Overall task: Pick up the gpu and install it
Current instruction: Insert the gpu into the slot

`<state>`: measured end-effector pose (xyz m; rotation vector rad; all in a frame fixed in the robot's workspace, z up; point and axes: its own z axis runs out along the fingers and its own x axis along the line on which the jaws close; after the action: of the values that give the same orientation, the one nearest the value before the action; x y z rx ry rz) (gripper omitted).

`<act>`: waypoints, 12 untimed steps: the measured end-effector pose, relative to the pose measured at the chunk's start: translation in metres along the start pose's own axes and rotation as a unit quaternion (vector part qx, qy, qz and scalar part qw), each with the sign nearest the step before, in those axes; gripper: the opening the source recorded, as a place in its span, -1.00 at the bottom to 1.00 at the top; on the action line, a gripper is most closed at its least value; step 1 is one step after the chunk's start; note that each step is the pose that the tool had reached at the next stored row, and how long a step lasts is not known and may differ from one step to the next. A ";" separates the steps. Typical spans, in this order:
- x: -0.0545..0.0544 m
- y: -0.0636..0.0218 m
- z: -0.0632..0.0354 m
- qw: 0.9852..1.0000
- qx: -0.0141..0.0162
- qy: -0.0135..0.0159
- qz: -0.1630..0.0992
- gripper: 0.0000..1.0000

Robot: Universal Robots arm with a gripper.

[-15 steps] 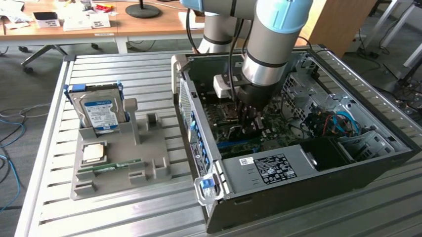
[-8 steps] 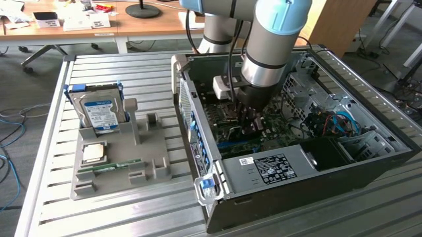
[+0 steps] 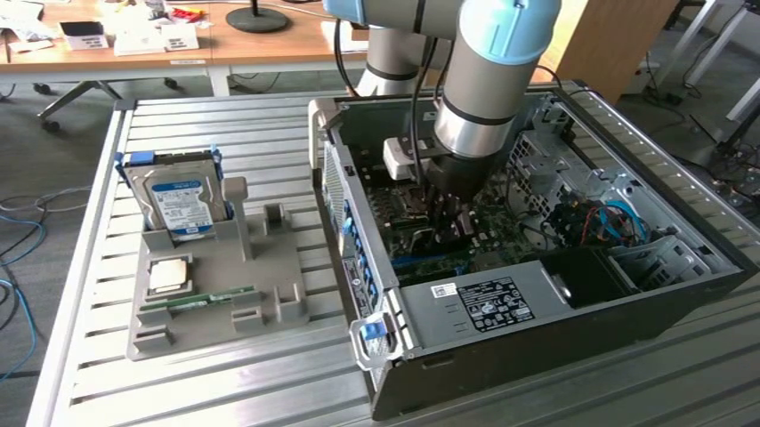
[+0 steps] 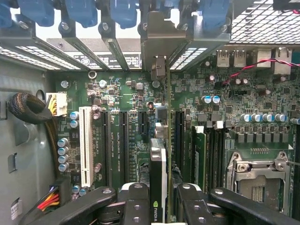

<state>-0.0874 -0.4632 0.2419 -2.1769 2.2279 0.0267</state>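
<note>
**rigwatcher:** Down inside the open computer case (image 3: 665, 294) is where the arm's at right now. The gripper (image 3: 451, 233) hangs over the motherboard (image 3: 505, 236), reaching straight down from above. From the wrist view you can see the gpu (image 4: 158, 178) pinched edge-on between the two black fingers (image 4: 136, 206), jaws partly closed on it, so a narrow grip on a thin card. The card stands upright, its silver end bracket (image 4: 161, 37) up against the row of rear slot covers with the blue latches (image 4: 82, 11).

**benchgoblin:** Is it seated in a slot or just hovering?

**rigwatcher:** Can't tell honestly. It lines up over the black expansion slots just beside the white slot (image 4: 86, 145), but the card's own edge hides the contact. The CPU socket (image 4: 258, 180) sits off to the other side, well apart from it.

**benchgoblin:** What's left on the parts holder?

**rigwatcher:** On the grey tray (image 3: 273, 267) at the exterior view's left, the hard drive (image 3: 181, 200) with the blue-white label stands upright, a CPU chip (image 3: 169, 274) lies flat below it, and a green memory stick (image 3: 202, 299) lies near that. All sits on the slatted metal table (image 3: 107, 356).
</note>
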 end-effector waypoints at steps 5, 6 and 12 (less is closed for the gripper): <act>0.000 0.0003 0.0003 1.000 0.000 0.000 0.000 -0.46; 0.000 0.0003 0.0004 1.000 0.000 0.000 0.000 -0.46; 0.000 0.0004 0.0005 1.000 0.000 0.000 0.000 -0.46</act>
<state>-0.0877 -0.4632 0.2414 -2.1769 2.2279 0.0268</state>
